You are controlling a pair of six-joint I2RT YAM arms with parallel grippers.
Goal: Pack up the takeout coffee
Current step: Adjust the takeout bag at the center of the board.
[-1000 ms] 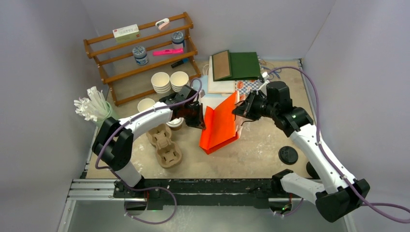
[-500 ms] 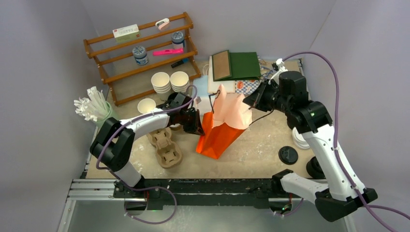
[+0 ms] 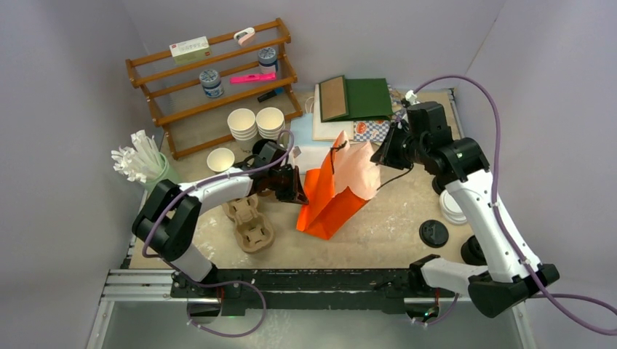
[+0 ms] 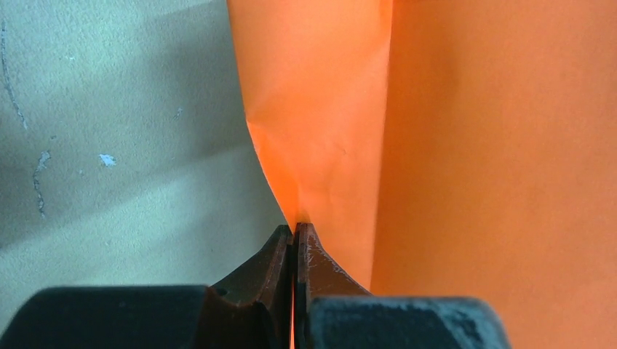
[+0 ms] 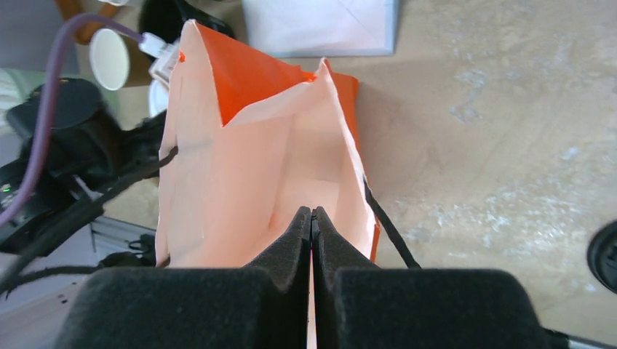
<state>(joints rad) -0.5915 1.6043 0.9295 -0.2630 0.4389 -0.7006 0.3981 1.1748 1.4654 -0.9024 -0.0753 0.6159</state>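
Observation:
An orange paper bag point(image 3: 329, 205) stands tilted mid-table, its pale inside point(image 5: 247, 167) open toward the right wrist view. My right gripper point(image 3: 378, 155) point(image 5: 312, 212) is shut on the bag's upper rim, next to a black handle cord point(image 5: 385, 233). My left gripper point(image 3: 297, 192) point(image 4: 295, 227) is shut on the bag's lower left edge point(image 4: 313, 145), close to the table. One takeout coffee cup point(image 3: 220, 158) point(image 5: 109, 49), pale inside and without a lid, stands left of the bag behind my left arm. White lids point(image 3: 452, 209) sit partly hidden by my right arm.
A pulp cup carrier point(image 3: 252, 225) lies under my left forearm. Stacked white cups point(image 3: 256, 122), a wooden shelf point(image 3: 211, 80) and straws point(image 3: 138, 161) stand at the back left. Folded bags and cards point(image 3: 356, 100) lie at the back. A black lid point(image 3: 434, 233) and black cup point(image 3: 473, 253) are at the right.
My right gripper has lifted the bag's rim up and to the right, so the flat bag has opened and shows its pale inside. The left gripper has shifted slightly toward me, still gripping.

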